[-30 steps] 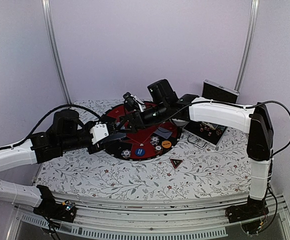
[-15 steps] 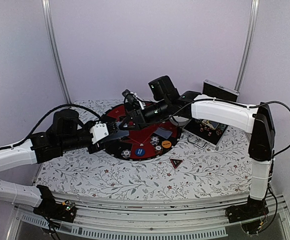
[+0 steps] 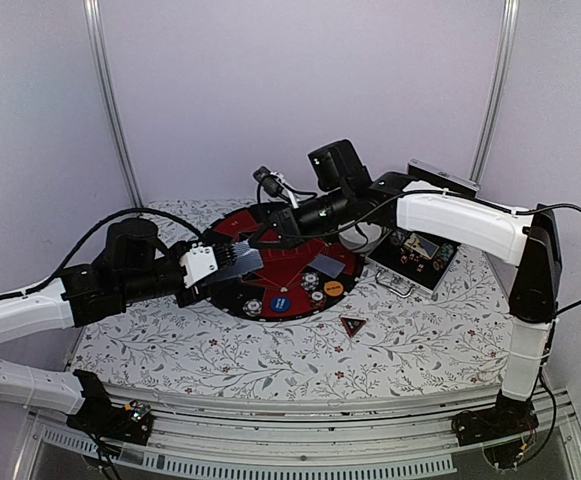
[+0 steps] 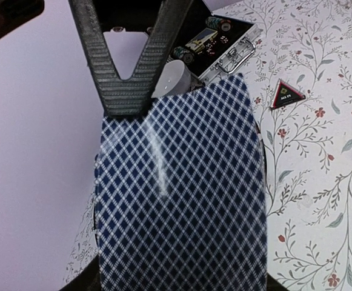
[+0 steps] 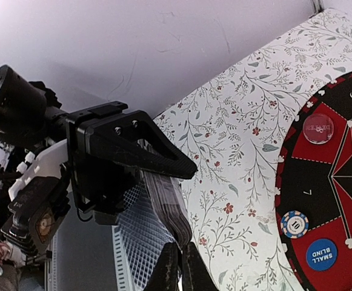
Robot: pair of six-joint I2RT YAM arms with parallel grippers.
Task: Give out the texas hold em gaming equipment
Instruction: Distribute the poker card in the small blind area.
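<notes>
The deck (image 5: 166, 206) is clamped in the left pincer (image 3: 226, 262), the top card (image 4: 182, 194) pinched by the right pincer (image 5: 177, 267); it should be drawn off flat and slowly, so only one comes.

Right claw (image 5: 177, 270), pinched shut, meets the half-spread left claw (image 3: 235, 262) midair.

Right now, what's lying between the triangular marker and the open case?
Only bare floral tablecloth separates the triangular marker from the case, seen in the top view.
</notes>
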